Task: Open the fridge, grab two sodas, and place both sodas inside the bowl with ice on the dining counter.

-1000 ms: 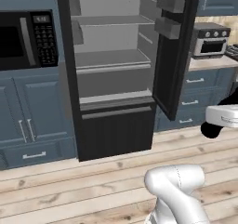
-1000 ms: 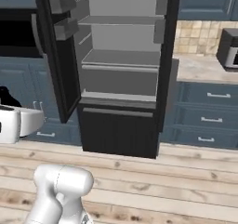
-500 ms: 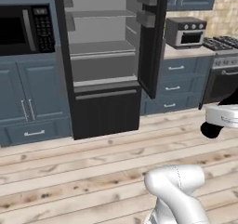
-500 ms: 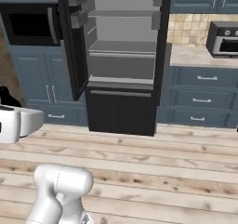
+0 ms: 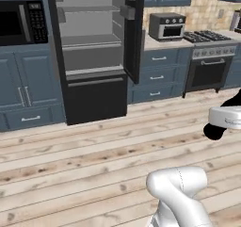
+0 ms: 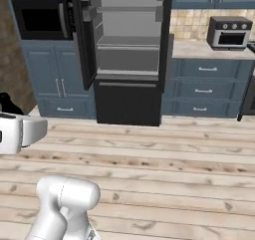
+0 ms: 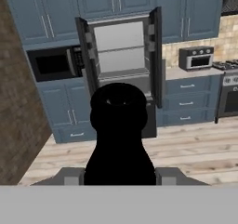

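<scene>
Both doors of the tall black double-door fridge are swung open. From the hand view it sits straight ahead of the fingers and well apart from them, with a wide stretch of pale wood plank floor in between. Its grey shelves look bare from this far out, though I can't say for sure. The black built-in microwave in the blue-grey cabinet is ahead and off to the fingers' left, and the small silver toaster oven on the wall counter is ahead to their right.

Now the gripper. A large soda bottle with a narrowed waist stands up right between the jaws. It's rendered nearly black here with a ringed top, so I can't confirm the red. The jaws are partway closed, snug on either side of its base, so I'd call that a grip on the bottle.

My read is that this is the carry step, hauling one soda over to the bowl on the dining counter. Tips for doing it well:

- Keep the hand level so the bottle stays upright. It's pinched low, so any hard swing could lever it loose.
- Don't loosen the squeeze while the base is driving.
- Come in above the bowl and lower the bottle until it's just over the ice before letting go, rather than dropping it from height.
- One more soda is needed after this, so leave room in the bowl.
</scene>
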